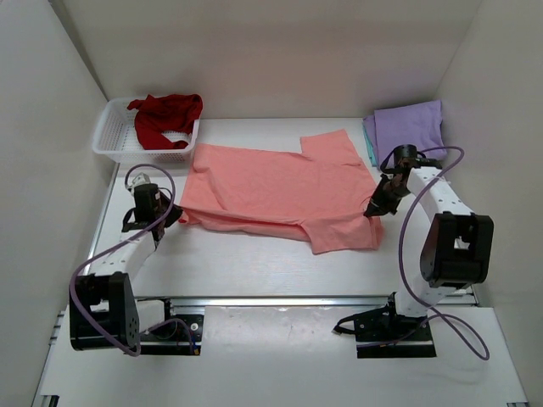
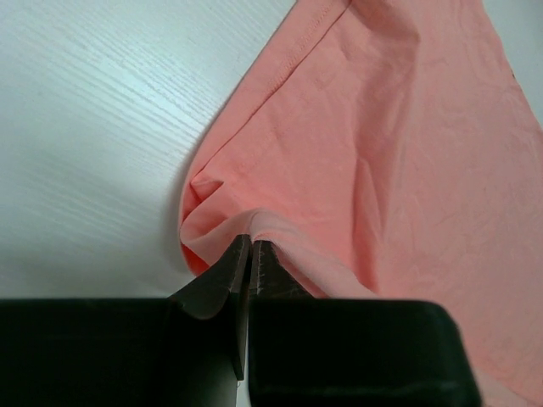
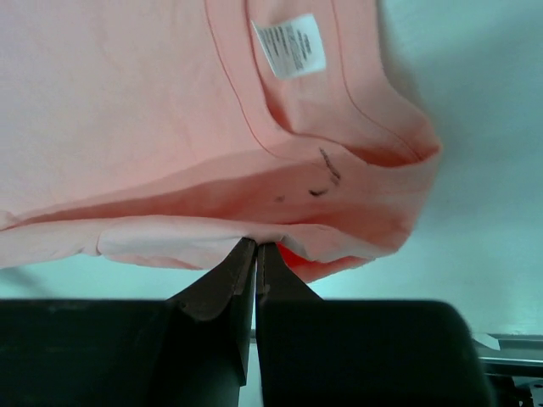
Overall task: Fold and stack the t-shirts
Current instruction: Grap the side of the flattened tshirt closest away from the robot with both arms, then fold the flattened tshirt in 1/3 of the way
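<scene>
Here, the salmon-pink t-shirt (image 1: 280, 191) lies spread across the middle of the table (image 1: 254, 263), pinched at both ends.
The left gripper (image 2: 250, 254) is clenched on a fold of its left edge, the right gripper (image 3: 254, 253) on cloth just below the collar (image 3: 280, 136). The dark red t-shirt (image 1: 165, 117) drapes over the white basket (image 1: 110, 140) far left; the lavender t-shirt (image 1: 409, 125) lies on a teal one (image 1: 370, 136) far right.
</scene>
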`<action>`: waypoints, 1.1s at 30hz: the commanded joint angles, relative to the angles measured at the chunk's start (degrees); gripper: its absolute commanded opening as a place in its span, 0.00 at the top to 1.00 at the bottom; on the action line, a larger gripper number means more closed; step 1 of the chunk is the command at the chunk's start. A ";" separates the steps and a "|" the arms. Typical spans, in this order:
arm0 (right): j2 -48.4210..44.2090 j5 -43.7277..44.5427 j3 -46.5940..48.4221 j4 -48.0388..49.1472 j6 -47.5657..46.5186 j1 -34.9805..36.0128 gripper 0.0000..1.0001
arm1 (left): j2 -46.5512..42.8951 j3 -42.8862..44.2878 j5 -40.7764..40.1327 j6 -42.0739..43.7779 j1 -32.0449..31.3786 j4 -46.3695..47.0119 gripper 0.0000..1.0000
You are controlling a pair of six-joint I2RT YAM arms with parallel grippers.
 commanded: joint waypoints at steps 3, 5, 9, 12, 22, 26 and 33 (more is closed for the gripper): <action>4.52 0.43 6.43 1.45 -0.71 0.78 1.00 | 3.99 4.30 0.58 0.23 -0.45 6.05 1.00; 6.46 0.51 8.88 1.37 -1.14 0.69 1.00 | 6.36 5.53 0.84 0.66 -0.63 7.10 1.00; 9.89 0.51 13.19 0.92 -1.76 0.52 1.00 | 10.49 9.31 0.58 1.37 -1.24 7.20 0.99; 12.26 0.60 14.95 0.75 -2.12 0.96 1.00 | 13.22 11.07 0.58 1.46 -0.98 7.37 0.95; 16.92 5.69 24.35 -1.00 -5.27 2.36 0.73 | 18.24 15.38 -1.78 3.47 1.30 0.88 0.57; 16.23 7.64 24.46 -1.10 -7.21 3.42 0.72 | 16.48 15.21 -3.03 7.77 2.79 -1.15 0.57; 12.01 4.56 17.51 3.20 -7.65 6.49 0.72 | 11.74 8.20 1.10 10.69 1.30 -0.55 0.53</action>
